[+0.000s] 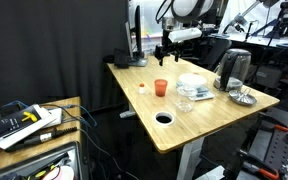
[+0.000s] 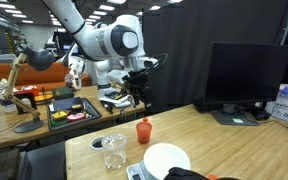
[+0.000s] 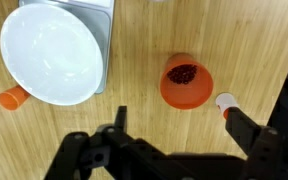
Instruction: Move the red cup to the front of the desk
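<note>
— Jaws?
— Gripper (image 3: pixel 180 140) spread wide, nothing held, hovering over the desk (image 3: pixel 134 60).
— Red cup (image 3: pixel 187 82)?
— Upright on the wood just past the fingertips, untouched. In an exterior view it stands behind the cable hole (image 1: pixel 164 117).
— Farther on?
— White bowl (image 3: pixel 49 52), small orange piece (image 3: pixel 12 97) just beside its rim.

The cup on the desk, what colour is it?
The red cup is plain red-orange, without any pattern; the wrist view shows it best, from above.
</note>
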